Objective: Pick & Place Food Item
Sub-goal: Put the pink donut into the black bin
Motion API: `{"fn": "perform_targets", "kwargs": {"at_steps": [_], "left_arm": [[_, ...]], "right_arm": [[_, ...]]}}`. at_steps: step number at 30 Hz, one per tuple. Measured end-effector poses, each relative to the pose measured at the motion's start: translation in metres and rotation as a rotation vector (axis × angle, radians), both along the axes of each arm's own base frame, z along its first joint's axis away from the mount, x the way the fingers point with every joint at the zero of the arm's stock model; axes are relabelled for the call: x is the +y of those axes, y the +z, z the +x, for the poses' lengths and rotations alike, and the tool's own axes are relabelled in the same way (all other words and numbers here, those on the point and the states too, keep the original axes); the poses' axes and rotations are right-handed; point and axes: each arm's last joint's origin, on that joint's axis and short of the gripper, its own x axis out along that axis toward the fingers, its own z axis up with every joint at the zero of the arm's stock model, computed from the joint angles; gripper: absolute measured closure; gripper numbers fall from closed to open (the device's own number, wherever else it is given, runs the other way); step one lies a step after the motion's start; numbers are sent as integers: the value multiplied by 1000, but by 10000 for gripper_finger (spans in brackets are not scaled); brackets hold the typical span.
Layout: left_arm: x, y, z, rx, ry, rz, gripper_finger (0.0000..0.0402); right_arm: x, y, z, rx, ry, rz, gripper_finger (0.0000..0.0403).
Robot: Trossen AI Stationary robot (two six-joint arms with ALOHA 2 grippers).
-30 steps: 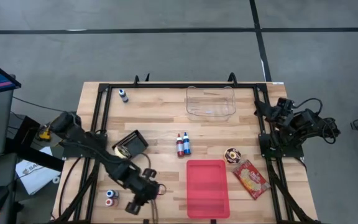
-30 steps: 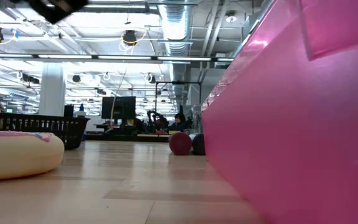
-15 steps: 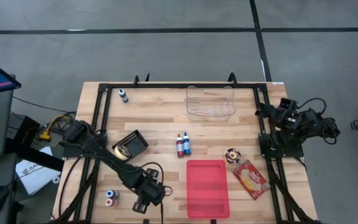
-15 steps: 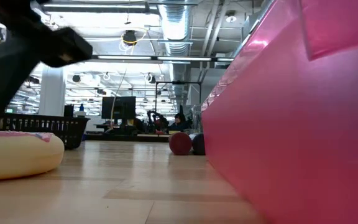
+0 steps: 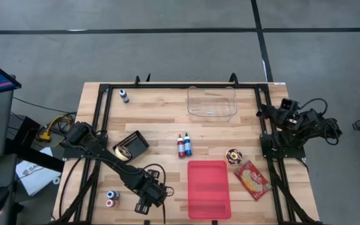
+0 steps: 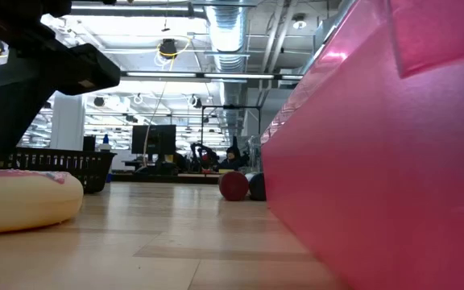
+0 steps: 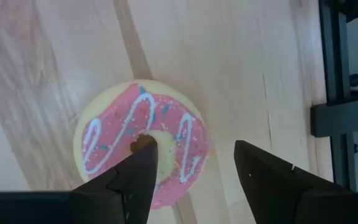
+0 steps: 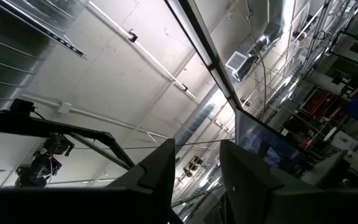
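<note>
My left gripper [image 7: 191, 165] hangs over the glossy pink-iced ring donut [image 7: 143, 142] on the pale wood-plank table [image 7: 229, 62], fingers half open, gripping nothing. One fingertip covers the donut's hole. Right gripper [image 8: 197, 163] parked, points at the ceiling, fingers partly apart, empty.

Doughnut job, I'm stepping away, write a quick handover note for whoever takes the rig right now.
Left gripper: open, low over the pink-iced doughnut at the table's near left edge, one finger over the hole, nothing gripped.
Right gripper: parked at the table's right side, pointing up at the ceiling, jaws apart, empty.
Red tray: empty, right of the doughnut.
Done: approach only.
Left: grasp, lift and place the doughnut, probably on the tray.
</note>
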Motion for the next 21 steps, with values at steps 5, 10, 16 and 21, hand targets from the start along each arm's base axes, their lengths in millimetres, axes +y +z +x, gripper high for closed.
{"fn": "perform_targets", "kwargs": {"at_steps": [5,10,16,21], "left_arm": [[-1,-3,0,-6,17,-9,197],[-2,-2,0,-20,20,-16,199],[-4,-12,2,-10,37,-4,202],[-4,-14,3,-17,51,16,202]], "right_arm": [[0,0,0,3,2,-2,283],[0,0,0,6,1,-3,283],[0,-2,2,26,9,0,283],[1,-3,3,41,21,9,283]]}}
